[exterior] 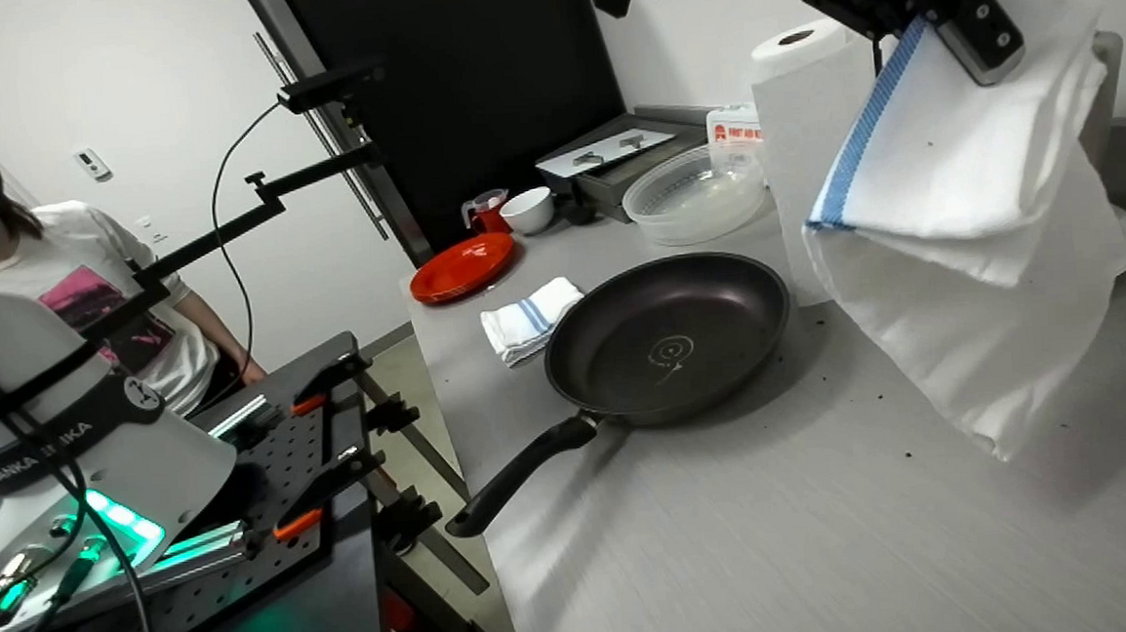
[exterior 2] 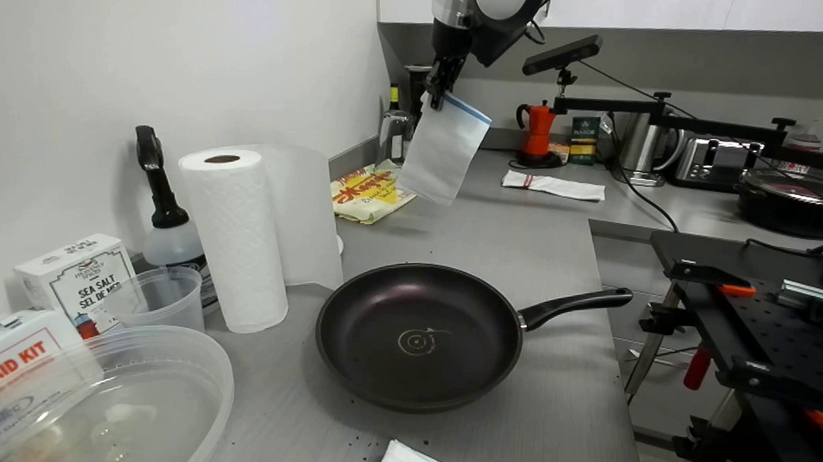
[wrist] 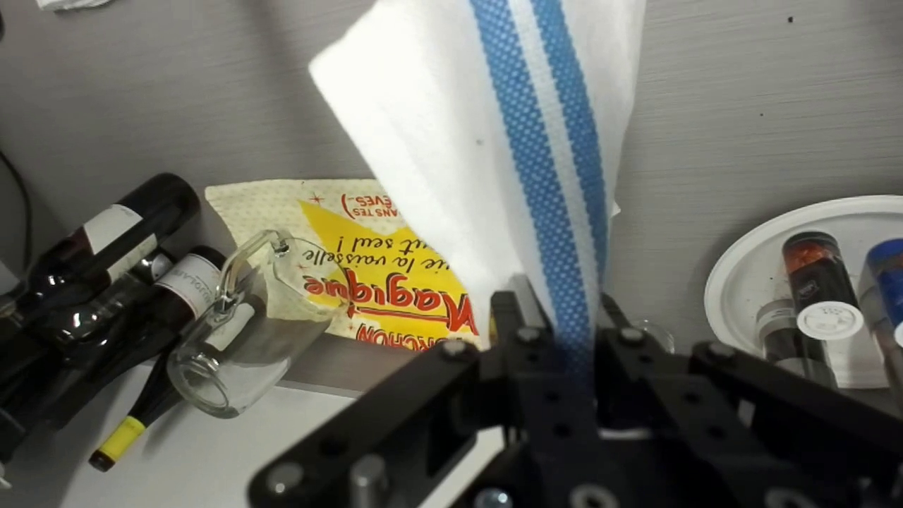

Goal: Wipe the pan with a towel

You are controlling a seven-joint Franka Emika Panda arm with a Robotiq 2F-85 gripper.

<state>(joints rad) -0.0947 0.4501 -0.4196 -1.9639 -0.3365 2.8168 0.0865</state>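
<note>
A white cloth towel (exterior: 966, 184) with a blue-striped border is pinched at those stripes by the black two-fingered tool (wrist: 564, 303), its jaws closed on it in the wrist view, so the rest hangs loose; that slack is probably wanted for wiping. The round, shallow black frying pan (exterior 2: 416, 342) lies flat and face up on the grey brushed table (exterior 2: 552, 419), presumably to bare its inside to the towel, near the edge facing the white robot base (exterior: 166, 462), its long black handle (exterior 2: 574, 304) reaching past that edge. A second white, blue-striped cloth (exterior: 525, 326), folded, lies just beside it along the same edge, perhaps a spare. An upright white paper roll (exterior 2: 235, 245) stands between the pan and the table's wall edge. The black-and-silver arm (exterior 2: 452, 10) hangs with the tool slanting downward, holding the towel aloft by that wall edge, near a cream sheet printed in red and yellow (exterior 2: 372, 194), well apart from the pan; wiping would seem to call for carrying the towel over the pan, then lowering it.
</note>
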